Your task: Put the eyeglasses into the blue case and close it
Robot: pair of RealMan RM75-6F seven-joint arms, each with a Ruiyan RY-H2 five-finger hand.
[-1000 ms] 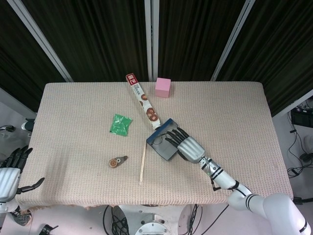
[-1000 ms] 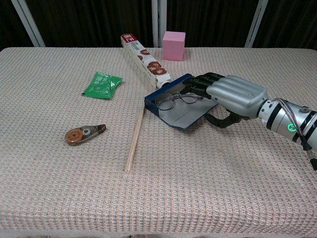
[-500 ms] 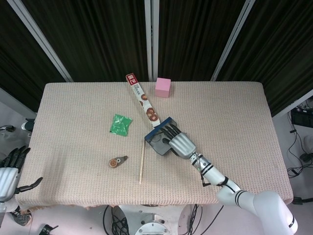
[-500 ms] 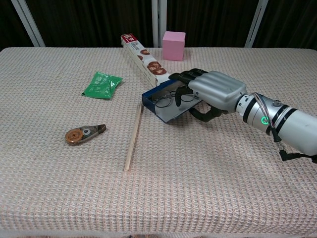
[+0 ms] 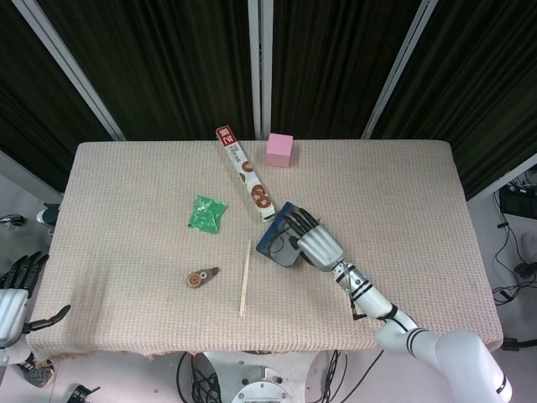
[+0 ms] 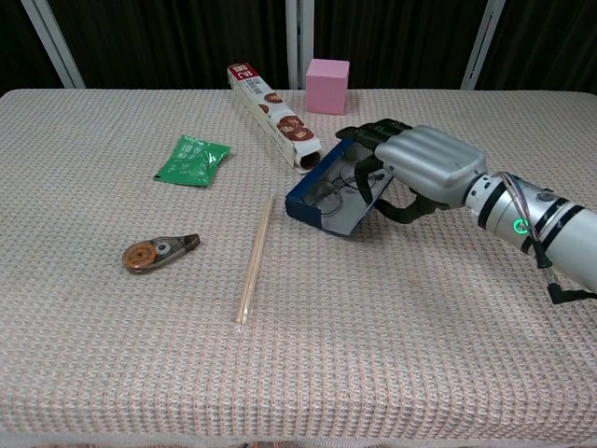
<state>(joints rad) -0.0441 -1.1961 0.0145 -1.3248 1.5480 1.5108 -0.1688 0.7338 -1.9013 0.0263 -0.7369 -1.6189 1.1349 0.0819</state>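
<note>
The open blue case lies right of the table's middle, tipped up on its right side with its front wall down on the cloth. Thin-rimmed eyeglasses lie inside against the grey lining. My right hand grips the case, fingers hooked over its far rim and the thumb under its right side. From above, the right hand covers much of the case, and the glasses are hard to make out. My left hand hangs off the table's front left corner, fingers spread, holding nothing.
A long snack box lies just behind the case, and a pink cube stands at the back. A wooden stick lies left of the case. Further left are a green packet and a correction tape.
My right hand closed on the case, pushed it a little left, then tipped its right side up and drew it back right. The glasses stayed inside. The left hand barely moved.
</note>
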